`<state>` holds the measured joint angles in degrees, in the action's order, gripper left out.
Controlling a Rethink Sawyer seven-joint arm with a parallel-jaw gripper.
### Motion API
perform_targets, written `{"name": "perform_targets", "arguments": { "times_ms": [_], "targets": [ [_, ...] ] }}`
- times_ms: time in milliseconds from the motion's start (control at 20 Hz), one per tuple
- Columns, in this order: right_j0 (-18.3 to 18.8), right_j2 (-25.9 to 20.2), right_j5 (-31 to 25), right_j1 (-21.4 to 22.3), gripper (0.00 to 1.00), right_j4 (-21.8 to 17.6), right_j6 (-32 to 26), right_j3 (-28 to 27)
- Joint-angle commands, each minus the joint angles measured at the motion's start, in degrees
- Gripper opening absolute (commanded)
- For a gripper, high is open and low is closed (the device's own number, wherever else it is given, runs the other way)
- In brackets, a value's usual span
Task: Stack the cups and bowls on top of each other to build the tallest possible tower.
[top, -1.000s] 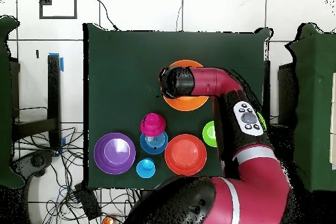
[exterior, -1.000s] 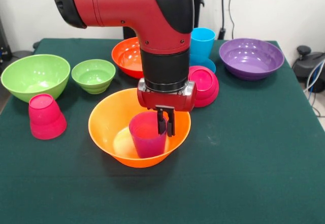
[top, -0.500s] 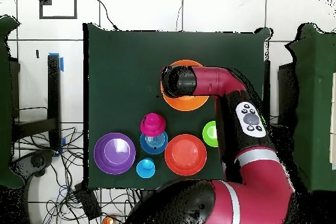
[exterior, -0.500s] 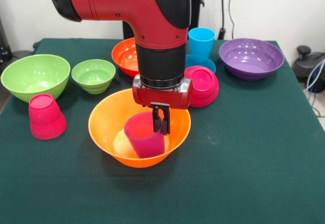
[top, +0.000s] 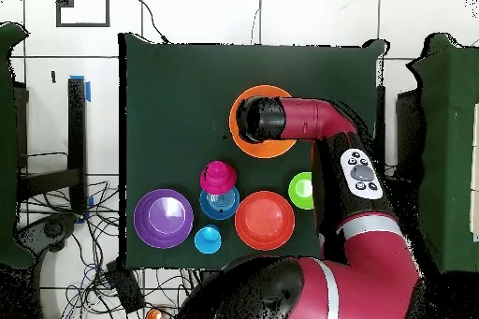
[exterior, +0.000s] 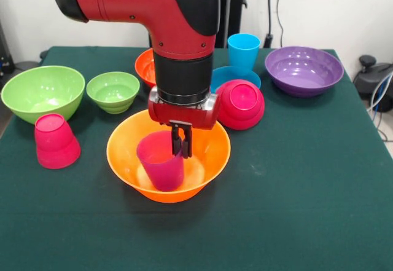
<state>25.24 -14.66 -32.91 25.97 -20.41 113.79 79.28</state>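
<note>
While its two black fingers pinch the rim of the purple-magenta cup [exterior: 162,159], the gripper [exterior: 181,152] hangs straight down from the red and black arm [exterior: 175,31] over the large orange bowl [exterior: 126,154]. The cup stands mouth up inside that bowl, tilted a little, with its base low in the bowl. Just beyond the orange bowl's right rim in the front view lies a pink-red small bowl [exterior: 242,104] turned on its side, touching the blue small bowl [exterior: 226,74] behind it, and the sky blue cup [exterior: 243,51] stands upright behind that one. The red-orange bowl [exterior: 145,66] shows partly behind the arm. To the left sit the small lime green bowl [exterior: 113,91], the large lime green bowl [exterior: 42,92] and the red-pink cup [exterior: 55,140], upside down. The purple bowl [exterior: 303,69] rests at the far right on the green table [exterior: 295,197].
</note>
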Motion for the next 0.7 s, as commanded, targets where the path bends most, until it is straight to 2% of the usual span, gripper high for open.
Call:
{"name": "perform_targets", "arguments": {
  "times_ms": [50,200,450,700],
  "targets": [
    [-0.97,0.26,-8.45,-2.2,0.0,0.68,-0.24,-0.35],
    [-0.74,-0.28,-11.12,-1.38,0.0,1.27,-1.5,0.71],
    [0.36,-2.33,-11.03,-1.16,0.0,1.64,-3.25,1.72],
    [2.91,-6.58,-4.73,-0.76,0.0,1.85,-4.92,4.46]
  ]
}}
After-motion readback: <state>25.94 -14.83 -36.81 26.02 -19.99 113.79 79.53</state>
